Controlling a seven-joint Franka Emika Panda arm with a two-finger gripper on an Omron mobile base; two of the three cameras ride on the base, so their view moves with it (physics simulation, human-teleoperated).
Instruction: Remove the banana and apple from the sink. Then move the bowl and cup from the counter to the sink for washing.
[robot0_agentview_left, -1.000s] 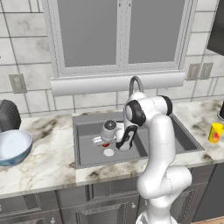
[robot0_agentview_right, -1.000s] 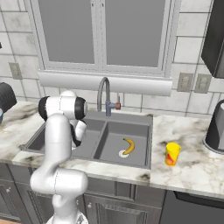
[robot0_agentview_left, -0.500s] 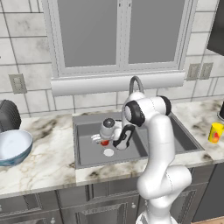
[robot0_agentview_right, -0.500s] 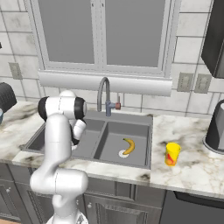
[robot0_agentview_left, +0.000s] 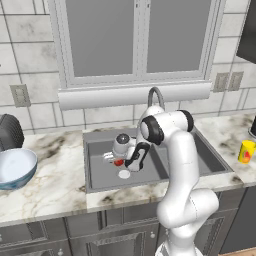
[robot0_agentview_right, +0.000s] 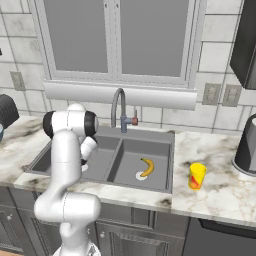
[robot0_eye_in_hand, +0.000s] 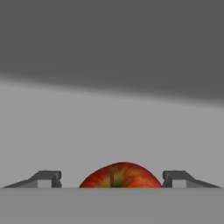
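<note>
Gripper (robot0_eye_in_hand: 112, 183) sat down in the sink's (robot0_agentview_left: 95, 176) left basin, jaws wide w/ the apple (robot0_eye_in_hand: 120, 176) off-centre between them, up by the right finger, nothing gripped yet, gap on the left side only. Apple just beside the white drain (robot0_agentview_left: 124, 174). Best bet: close slow & square, since round fruit could squirt out.

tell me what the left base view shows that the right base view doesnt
Left base view: the bowl on the counter left of the sink, and the hand down in the left basin at the apple.
Right base view: the banana lying in the right basin beside its drain, and a dark appliance at the far right.
Both: the sink, the faucet, the yellow cup on the counter to the right, the window.
</note>
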